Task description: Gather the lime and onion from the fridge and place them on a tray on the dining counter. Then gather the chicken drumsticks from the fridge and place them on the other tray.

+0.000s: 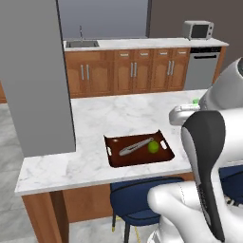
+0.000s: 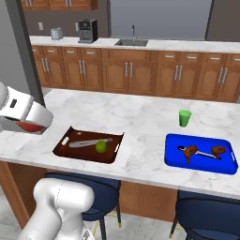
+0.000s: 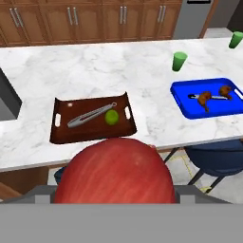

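Observation:
My gripper [image 3: 114,187] is shut on the onion [image 3: 114,173], a dark-red ball that bulks large at the bottom of the hand view. From the right base view the gripper [image 2: 29,124] hangs above the dining counter [image 2: 140,112], left of the brown tray [image 2: 65,136]. The lime [image 2: 101,146] [image 3: 111,117] [image 1: 153,146] lies in that tray beside grey tongs [image 3: 90,115]. Two chicken drumsticks [image 2: 190,151] [image 3: 205,98] lie in the blue tray [image 2: 201,164] [image 3: 190,111] further right. The fridge is out of view.
A green cup [image 2: 184,117] [image 3: 179,61] stands behind the blue tray, and a second one [image 3: 235,39] further back. Blue stools [image 1: 137,199] [image 2: 206,211] are tucked under the counter's near edge. A grey pillar [image 1: 38,76] rises at the counter's left end.

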Robot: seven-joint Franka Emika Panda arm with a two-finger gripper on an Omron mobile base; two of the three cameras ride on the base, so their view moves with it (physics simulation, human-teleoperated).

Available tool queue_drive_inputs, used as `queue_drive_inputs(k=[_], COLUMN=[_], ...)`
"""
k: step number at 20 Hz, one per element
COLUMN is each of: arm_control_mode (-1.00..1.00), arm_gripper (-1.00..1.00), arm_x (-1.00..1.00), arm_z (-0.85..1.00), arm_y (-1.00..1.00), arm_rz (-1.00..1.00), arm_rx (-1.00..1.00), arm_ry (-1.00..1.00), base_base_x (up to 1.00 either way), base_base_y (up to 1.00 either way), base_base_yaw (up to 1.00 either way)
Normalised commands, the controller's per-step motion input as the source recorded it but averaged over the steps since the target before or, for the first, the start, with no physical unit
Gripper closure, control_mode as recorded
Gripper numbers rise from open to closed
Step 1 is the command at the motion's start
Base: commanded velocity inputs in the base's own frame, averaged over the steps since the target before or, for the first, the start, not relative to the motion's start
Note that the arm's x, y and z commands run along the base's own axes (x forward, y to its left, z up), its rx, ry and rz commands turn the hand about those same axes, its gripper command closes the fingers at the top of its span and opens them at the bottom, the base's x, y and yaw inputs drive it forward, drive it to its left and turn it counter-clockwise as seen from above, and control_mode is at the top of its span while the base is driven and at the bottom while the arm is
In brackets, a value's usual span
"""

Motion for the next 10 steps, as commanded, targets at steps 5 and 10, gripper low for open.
queue_drive_inputs(k=[5,10], arm_control_mode=[-1.0,-1.0], arm_gripper=[1.0,1.0], arm_x=[0.99,0.96], arm_z=[-0.05,-0.53], arm_y=[0.07,0.21], arm_rz=[0.01,0.0], arm_rx=[0.04,0.04], arm_ry=[0.02,0.15], base_base_x=[0.0,0.0], base_base_y=[0.0,0.0], base_base_yaw=[0.0,0.0])
